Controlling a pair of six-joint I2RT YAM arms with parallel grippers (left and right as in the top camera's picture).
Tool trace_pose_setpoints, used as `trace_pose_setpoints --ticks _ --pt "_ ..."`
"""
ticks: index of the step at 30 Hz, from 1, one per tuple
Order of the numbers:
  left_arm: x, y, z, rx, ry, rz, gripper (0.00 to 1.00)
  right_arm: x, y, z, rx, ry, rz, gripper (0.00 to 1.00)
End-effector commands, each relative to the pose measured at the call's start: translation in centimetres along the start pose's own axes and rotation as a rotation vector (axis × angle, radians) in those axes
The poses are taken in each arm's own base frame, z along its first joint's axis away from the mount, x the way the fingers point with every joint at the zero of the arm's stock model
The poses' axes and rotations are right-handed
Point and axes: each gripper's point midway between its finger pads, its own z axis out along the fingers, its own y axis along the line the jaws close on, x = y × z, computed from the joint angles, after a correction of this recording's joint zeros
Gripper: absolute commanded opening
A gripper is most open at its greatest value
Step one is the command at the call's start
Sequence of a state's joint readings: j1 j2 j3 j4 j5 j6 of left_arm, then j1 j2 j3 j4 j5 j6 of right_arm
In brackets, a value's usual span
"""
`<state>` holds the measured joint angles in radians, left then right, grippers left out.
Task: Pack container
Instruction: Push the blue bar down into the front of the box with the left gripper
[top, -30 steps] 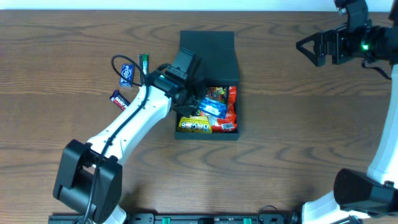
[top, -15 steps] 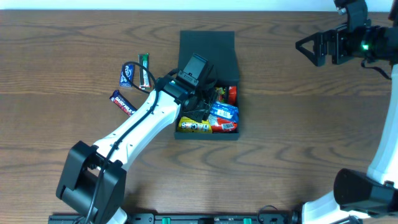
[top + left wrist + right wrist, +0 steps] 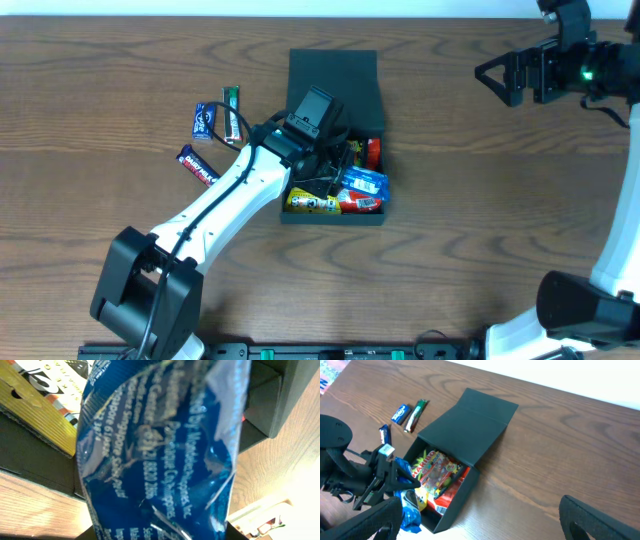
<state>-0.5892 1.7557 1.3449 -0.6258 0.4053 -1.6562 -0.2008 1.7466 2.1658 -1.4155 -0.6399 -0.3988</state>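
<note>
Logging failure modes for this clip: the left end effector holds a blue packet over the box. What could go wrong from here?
1. The container already looks crowded with snacks; the blue packet in the left end effector may sit proud and stop the flap lid closing.
2. Released near the wall, it could slide out onto the table.
3. Three bars wait outside; room for them looks tight.

Your left end effector (image 3: pixel 338 165) has shifted slightly right, from over the left-centre of the container (image 3: pixel 335 75) to over its middle. The blue packet (image 3: pixel 362 183) it grips has gone with it toward the right wall. Your arm has cleared the green bar (image 3: pixel 232 112) on the desk (image 3: pixel 480 200), which now shows whole.
</note>
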Motion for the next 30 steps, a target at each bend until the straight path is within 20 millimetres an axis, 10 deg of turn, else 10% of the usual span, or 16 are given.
trace_pose_setpoints --ticks 1,13,30 --pt "0.4 -0.5 -0.9 0.029 0.008 -0.062 0.06 -0.1 0.0 0.0 -0.016 -0.01 0.001 0.99" --pt "-2.1 3.5 -1.2 -0.093 -0.168 -0.463 0.06 -0.2 0.0 0.0 -0.015 -0.016 -0.004 0.99" --pt "-2.6 3.9 -1.0 -0.072 -0.291 -0.403 0.06 -0.3 -0.1 0.0 -0.014 -0.017 -0.005 0.99"
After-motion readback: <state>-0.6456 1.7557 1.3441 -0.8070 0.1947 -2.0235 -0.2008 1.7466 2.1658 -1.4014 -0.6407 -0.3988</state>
